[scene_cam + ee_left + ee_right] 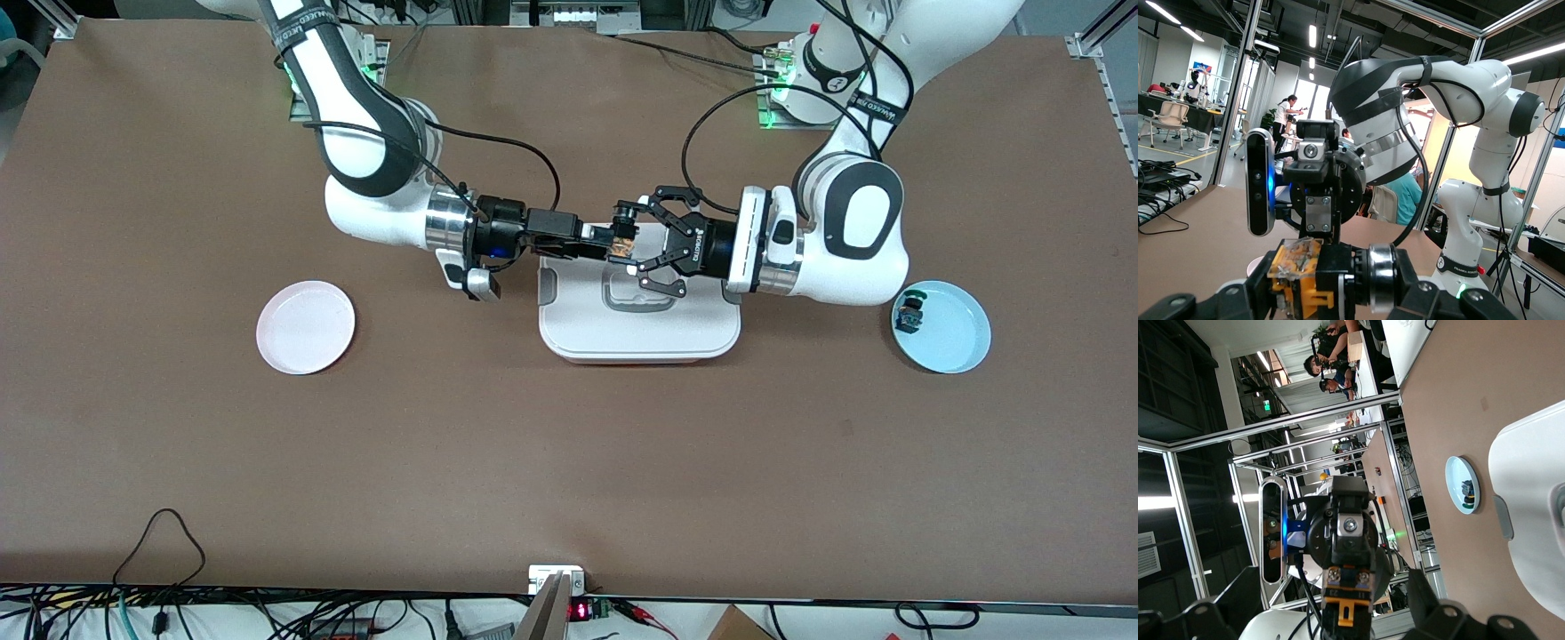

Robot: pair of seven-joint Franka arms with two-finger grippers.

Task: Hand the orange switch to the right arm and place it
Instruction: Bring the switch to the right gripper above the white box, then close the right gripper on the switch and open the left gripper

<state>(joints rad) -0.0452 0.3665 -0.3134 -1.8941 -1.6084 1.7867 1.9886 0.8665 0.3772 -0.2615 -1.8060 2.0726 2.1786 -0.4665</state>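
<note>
The orange switch [624,242], black with orange parts and a clear cover, hangs in the air over the white tray [640,342]. My right gripper [609,242], slim and black, is shut on it from the right arm's end. My left gripper [635,245], the black linkage claw, is open, with its fingers spread wide on either side of the switch and not touching it. The left wrist view shows the switch [1298,277] up close, held by the right gripper [1319,223]. The right wrist view shows the switch [1346,610] end-on.
A pink plate [305,326] lies toward the right arm's end of the table. A blue plate [956,342] holding a green-and-blue switch [909,313] lies toward the left arm's end and also shows in the right wrist view [1457,477]. Brown tabletop lies nearer the front camera.
</note>
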